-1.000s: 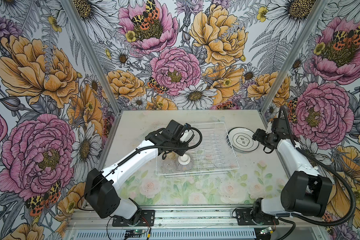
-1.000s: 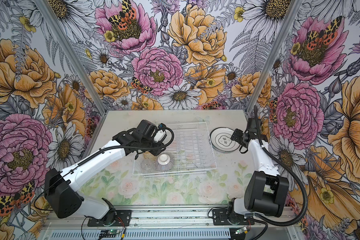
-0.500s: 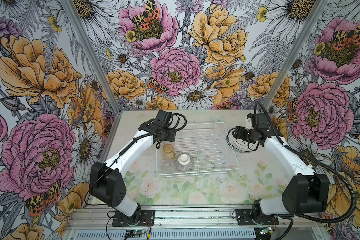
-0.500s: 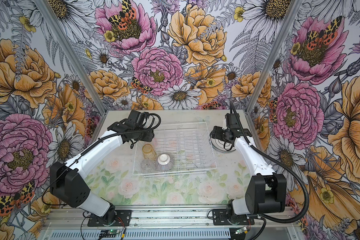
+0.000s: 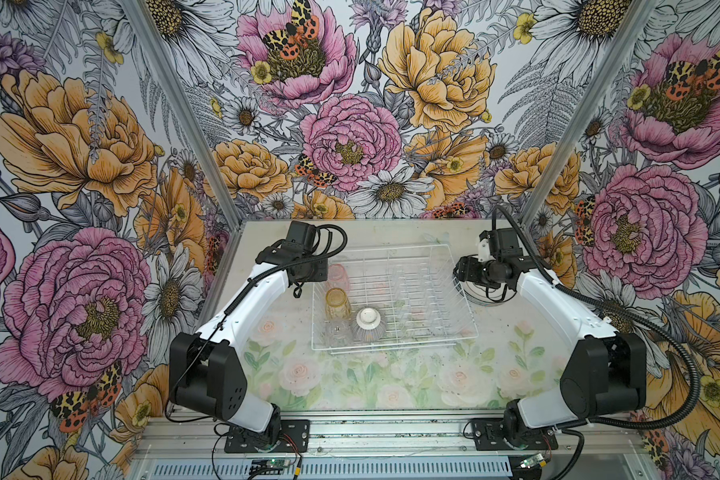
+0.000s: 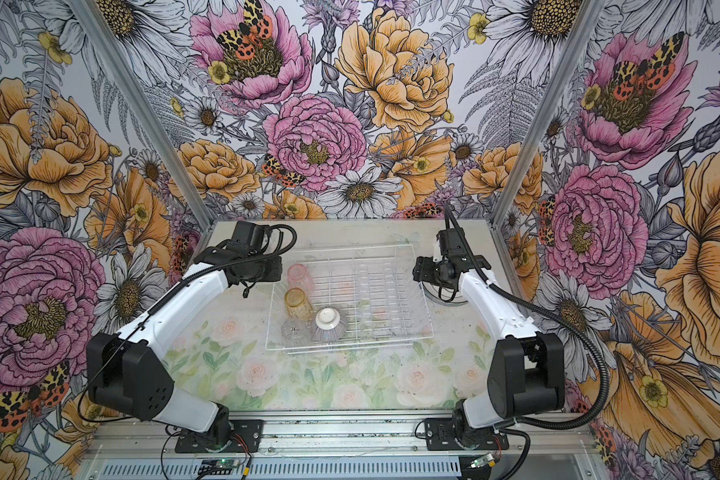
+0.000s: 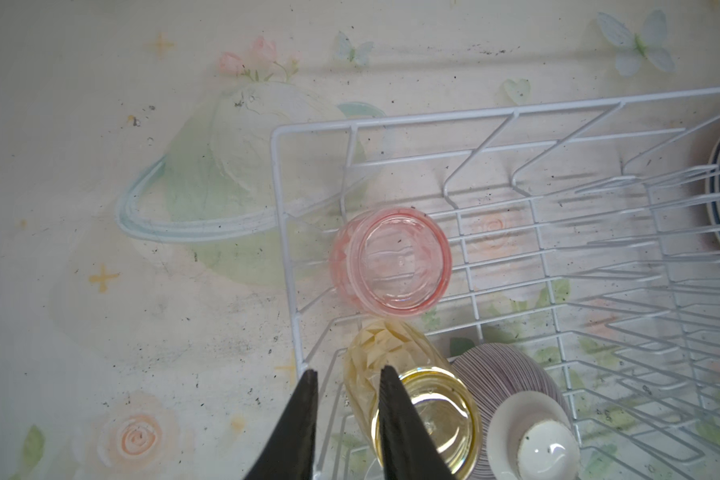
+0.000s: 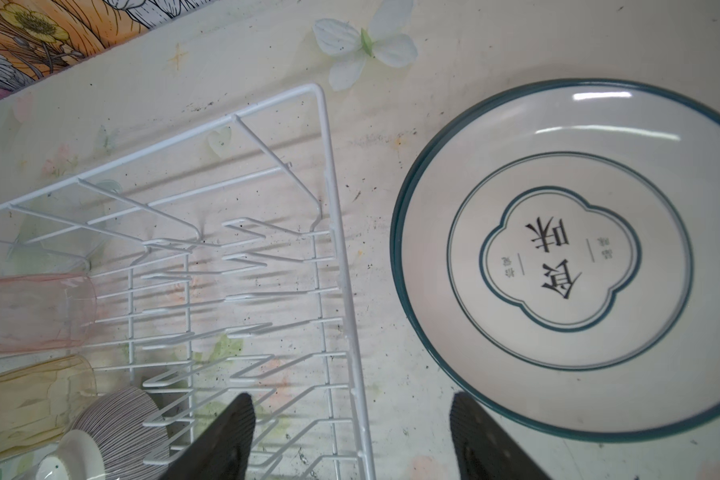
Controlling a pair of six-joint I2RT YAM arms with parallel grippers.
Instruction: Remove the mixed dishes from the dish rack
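The white wire dish rack (image 5: 395,347) holds an upturned pink tumbler (image 5: 338,276), amber tumbler (image 5: 337,303), clear tumbler (image 5: 336,330) and ribbed bowl (image 5: 368,322) along its left side. My left gripper (image 7: 348,370) hovers over the rack's back left corner (image 7: 281,133), jaws a narrow gap apart, with nothing between them. The amber tumbler (image 7: 416,399) lies below one finger. My right gripper (image 8: 350,399) stands open above the rack's right rim (image 8: 337,249). A stack of dark-rimmed plates (image 8: 558,257) lies on the table beside it.
In both top views the right arm (image 5: 558,299) covers most of the plate stack (image 5: 486,302). Upright prongs (image 5: 416,291) fill the rack's middle and right. Patterned walls close in at the left, back and right; the floral table (image 5: 350,382) runs in front of the rack.
My left gripper drew back leftward from over the rack's middle to its back left corner and its jaws narrowed. My right gripper swung left from beyond the plates to the rack's right rim.
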